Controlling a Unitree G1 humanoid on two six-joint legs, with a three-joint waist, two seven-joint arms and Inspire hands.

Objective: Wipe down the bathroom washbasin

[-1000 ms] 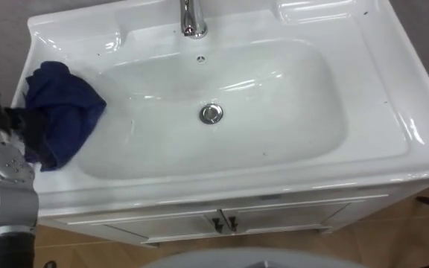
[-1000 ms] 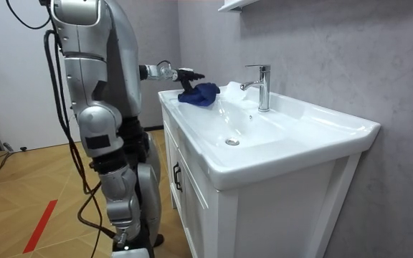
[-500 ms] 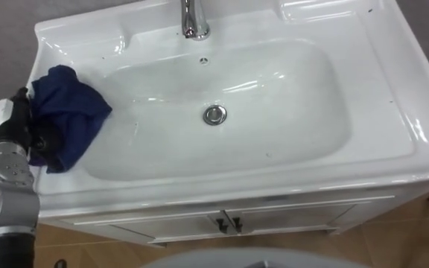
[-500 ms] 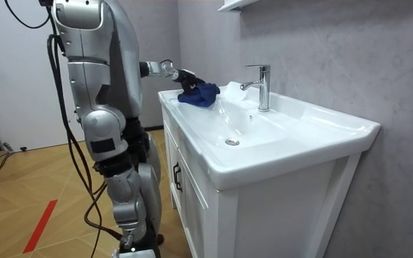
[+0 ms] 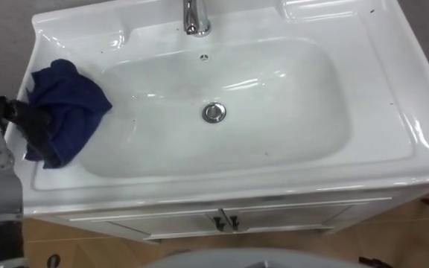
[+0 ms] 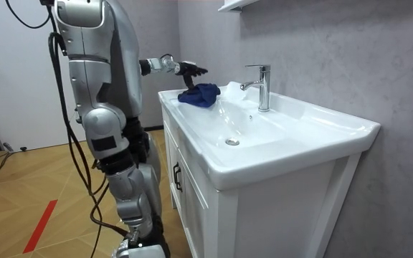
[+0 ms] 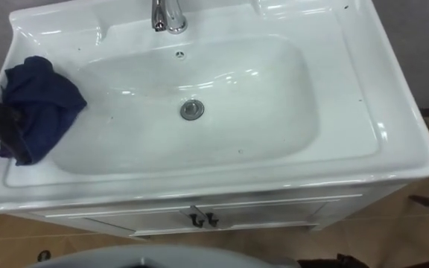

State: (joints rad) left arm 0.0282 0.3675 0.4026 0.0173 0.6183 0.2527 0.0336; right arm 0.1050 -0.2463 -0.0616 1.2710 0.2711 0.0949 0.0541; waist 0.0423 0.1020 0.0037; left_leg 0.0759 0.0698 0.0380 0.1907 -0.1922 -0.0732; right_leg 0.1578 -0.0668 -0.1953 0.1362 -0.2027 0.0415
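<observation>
**Hand lifts above cloth at basin's edge**

We found the robot standing at the front of the white washstand, on the room view's left, with its left arm reaching over the near corner of the basin (image 5: 296, 152). The left hand (image 6: 182, 69) hovered just above the dark blue cloth (image 5: 65, 112), its fingers straight and spread, gripping nothing.

Half a second earlier that hand had sat lower, against the bundle. Now the room view showed a lower finger still reaching down to the cloth. From the head camera the dark fingers overlapped the cloth's left edge, so we could not rule out a fingertip brushing the fabric.

The cloth lay bunched on the basin's left rim, one fold spilling down the slope of the bowl. It was well apart from the drain (image 5: 214, 112) and the faucet (image 5: 194, 18), and it had barely shifted over the past second.

We judged that the wiping had paused rather than ended, since the cloth sat at one side with most of the bowl beyond it. The hand would have to come down and take hold again before any stroke toward the drain. A loose grab might drag only the top fold, or tip the bundle off the rim.
</observation>
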